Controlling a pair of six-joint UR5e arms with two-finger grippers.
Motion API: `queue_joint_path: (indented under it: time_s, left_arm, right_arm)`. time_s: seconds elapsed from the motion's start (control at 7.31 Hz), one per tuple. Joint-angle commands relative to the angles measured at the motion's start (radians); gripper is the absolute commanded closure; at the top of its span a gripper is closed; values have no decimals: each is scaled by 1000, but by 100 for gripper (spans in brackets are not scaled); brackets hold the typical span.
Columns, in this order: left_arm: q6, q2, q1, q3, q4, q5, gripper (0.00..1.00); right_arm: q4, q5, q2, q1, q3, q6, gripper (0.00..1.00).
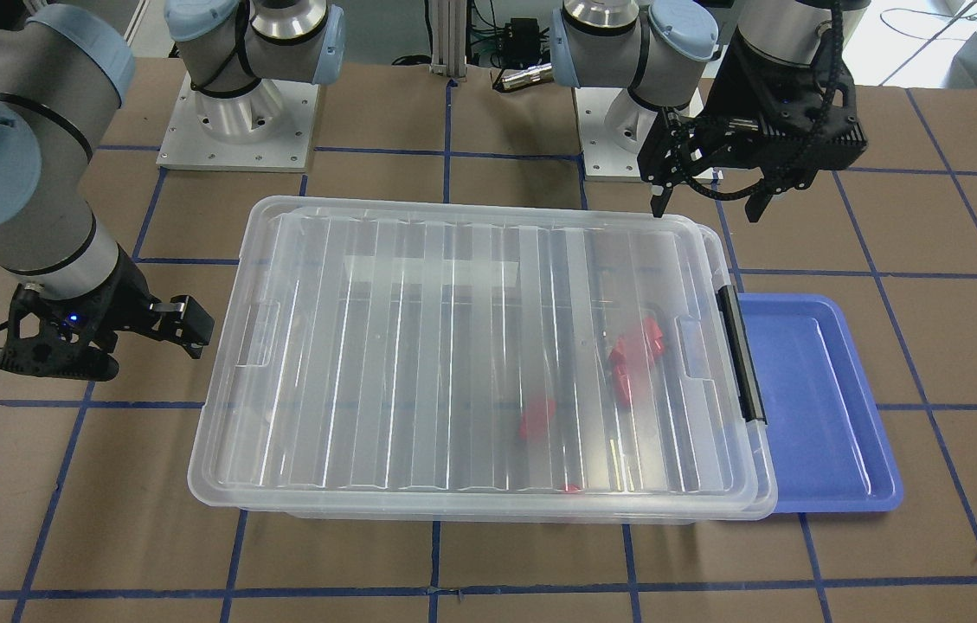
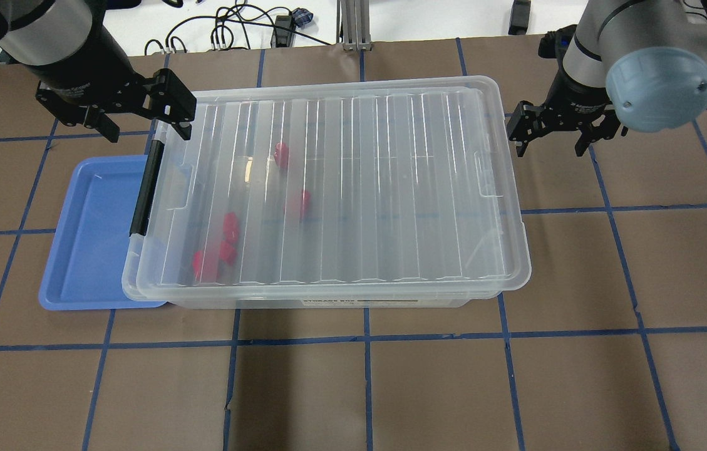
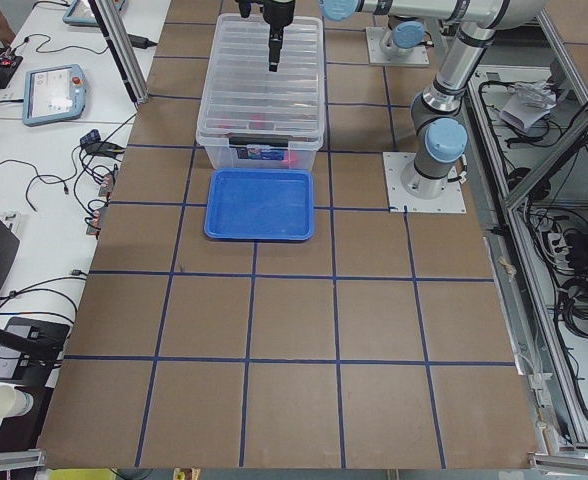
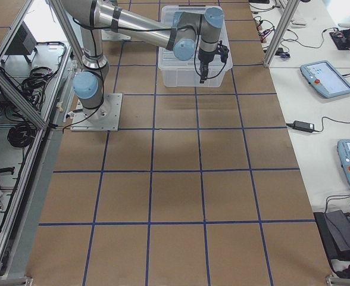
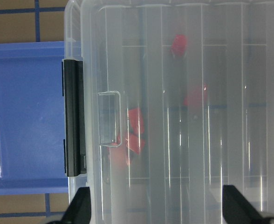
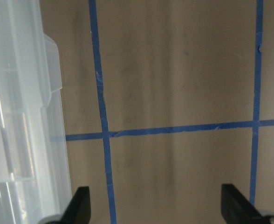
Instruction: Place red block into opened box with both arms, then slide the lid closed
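Observation:
The clear box (image 2: 328, 304) stands mid-table with the ribbed lid (image 2: 391, 188) lying flat over nearly all of its opening. Several red blocks (image 2: 230, 225) show through the lid, most of them toward the end with the black bar (image 2: 143, 188). My left gripper (image 2: 148, 133) hangs open above that end's far corner, nothing between its fingers; its wrist view looks down on the bar (image 5: 74, 121) and the blocks (image 5: 136, 121). My right gripper (image 2: 550, 149) stands open just off the opposite short end, apart from the lid, over bare table (image 6: 174, 93).
A shallow blue tray (image 2: 87, 232) lies against the box's bar end, partly under it. Both arm bases (image 1: 237, 121) stand on the table's robot side. Blue tape lines cross the brown table, and tablets and cables lie off the table's edge (image 3: 54, 90).

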Motion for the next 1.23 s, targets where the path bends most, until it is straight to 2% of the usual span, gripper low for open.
queue_joint_path:
  time_s: [0.0, 0.41, 0.68, 1.09]
  left_arm:
    - [0, 1, 1, -3, 2, 0, 0]
    - [0, -1, 0, -3, 2, 1, 0]
    - [0, -4, -2, -3, 2, 1, 0]
    - [0, -4, -2, 2, 2, 1, 0]
  right_arm:
    - [90, -12, -30, -3, -61, 7, 0]
    - [327, 41, -144, 36, -144, 44, 0]
    - [375, 45, -226, 94, -105, 165, 0]
    - [400, 60, -339, 135, -50, 185, 0]
